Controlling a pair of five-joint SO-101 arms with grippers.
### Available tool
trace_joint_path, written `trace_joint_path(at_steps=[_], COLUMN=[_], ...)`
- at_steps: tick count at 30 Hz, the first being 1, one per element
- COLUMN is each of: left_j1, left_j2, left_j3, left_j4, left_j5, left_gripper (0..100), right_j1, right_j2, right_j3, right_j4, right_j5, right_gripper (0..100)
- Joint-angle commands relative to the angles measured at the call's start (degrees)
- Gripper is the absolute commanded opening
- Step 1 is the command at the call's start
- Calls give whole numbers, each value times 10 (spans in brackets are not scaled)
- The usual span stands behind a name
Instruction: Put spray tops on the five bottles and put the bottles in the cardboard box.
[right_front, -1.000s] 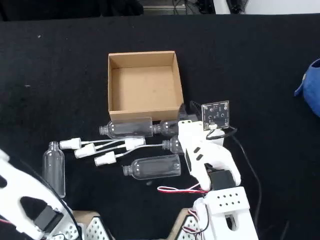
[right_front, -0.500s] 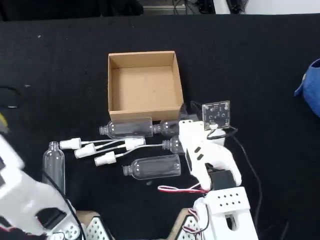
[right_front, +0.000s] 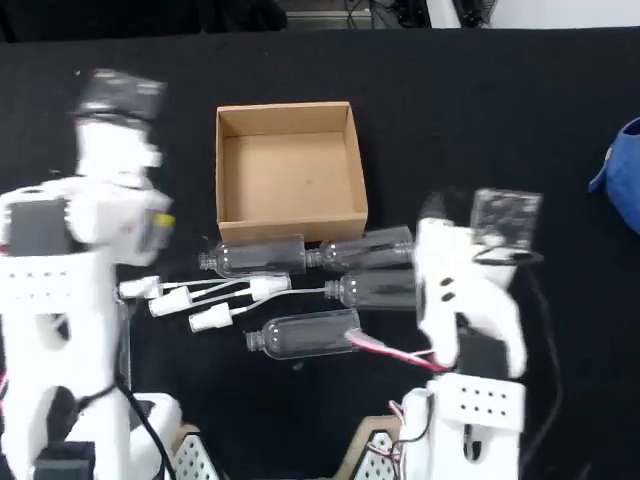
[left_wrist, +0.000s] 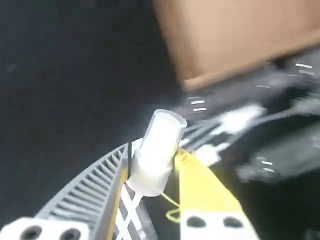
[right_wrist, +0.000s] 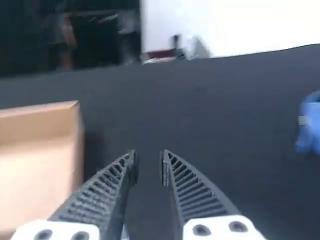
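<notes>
**Open brown cardboard box** (right_front: 290, 175) on the black table (right_front: 500, 120), shown with both arms.

**Left gripper** (left_wrist: 156, 151): one grey and one yellow finger are clamped on a white spray top with a clear cap. The spray top stands between them with its capped end pointing away from the wrist. The left arm (right_front: 60, 280) rises beside the box's left wall.

**On the table:** four clear open-necked bottles (right_front: 305, 335) lie on their sides in front of the box's near wall, and the two closest lie just beside it. White spray tops (right_front: 212, 319) with thin dip tubes lie loose in a cluster off the box's near-left corner, next to the bottle necks.

**Right gripper** (right_wrist: 148, 154): its black ribbed fingers are parted by a narrow gap and hold nothing. It sits off the box's right wall.

**Blue object** (right_front: 625, 180): well apart from the box, at the table's right edge. What it is cannot be told.
</notes>
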Motion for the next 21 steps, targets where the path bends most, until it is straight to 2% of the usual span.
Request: trace_joint_path(at_steps=[1, 6, 9, 15, 21], left_j1=[119, 240, 298, 404, 472], left_j2=[-11, -6, -6, 19, 138], left_j3=[-5, 0, -7, 21, 45], left_j4=[-23, -24, -33, -164, -248], left_j5=[28, 34, 34, 34, 34], left_gripper=[30, 30, 30, 30, 30], right_j1=[105, 232, 305, 463, 504], right_j2=[-13, -13, -10, -7, -11], right_j3=[-95, -120, -118, -102, -39], right_j4=[82, 162, 177, 177, 174], right_j5=[2, 3, 45, 113, 159], right_gripper=[74, 74, 74, 74, 74])
